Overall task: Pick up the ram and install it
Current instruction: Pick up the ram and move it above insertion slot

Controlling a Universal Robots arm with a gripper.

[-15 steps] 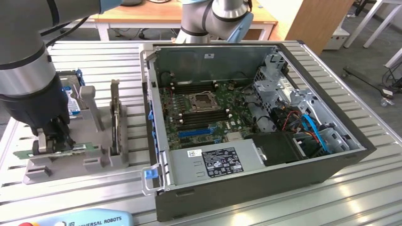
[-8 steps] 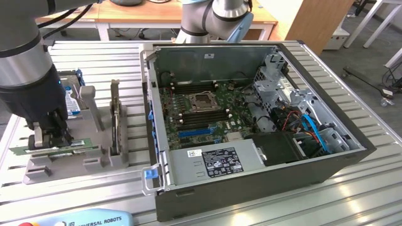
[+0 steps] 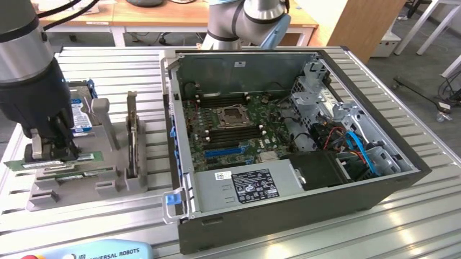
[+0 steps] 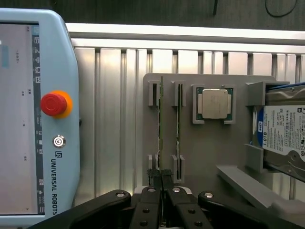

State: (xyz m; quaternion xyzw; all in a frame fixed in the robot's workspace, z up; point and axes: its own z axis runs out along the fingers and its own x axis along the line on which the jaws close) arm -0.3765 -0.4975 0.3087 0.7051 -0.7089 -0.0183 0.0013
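Note:
The ram (image 4: 160,124) is a thin green stick seen edge-on, lined up with a slot pair of the grey holder (image 4: 209,157). My gripper (image 4: 160,175) is shut on its middle, the black fingers (image 4: 153,191) pinched together on it. In the exterior view the gripper (image 3: 47,156) stands at the far left over the holder (image 3: 72,189), with the ram (image 3: 83,158) lying level between the fingers. Whether it still sits in the slots or is just clear of them I cannot tell. A second green stick (image 4: 177,124) rests in the neighbouring slots.
The open computer case (image 3: 360,183) lies at the exterior view's right, with its motherboard (image 3: 216,137) and processor socket (image 3: 234,116) exposed. On the holder are a silver processor chip (image 4: 214,103), a hard drive (image 4: 286,138) and an upright expansion card (image 3: 131,135). A teach pendant (image 4: 38,109) lies beside it.

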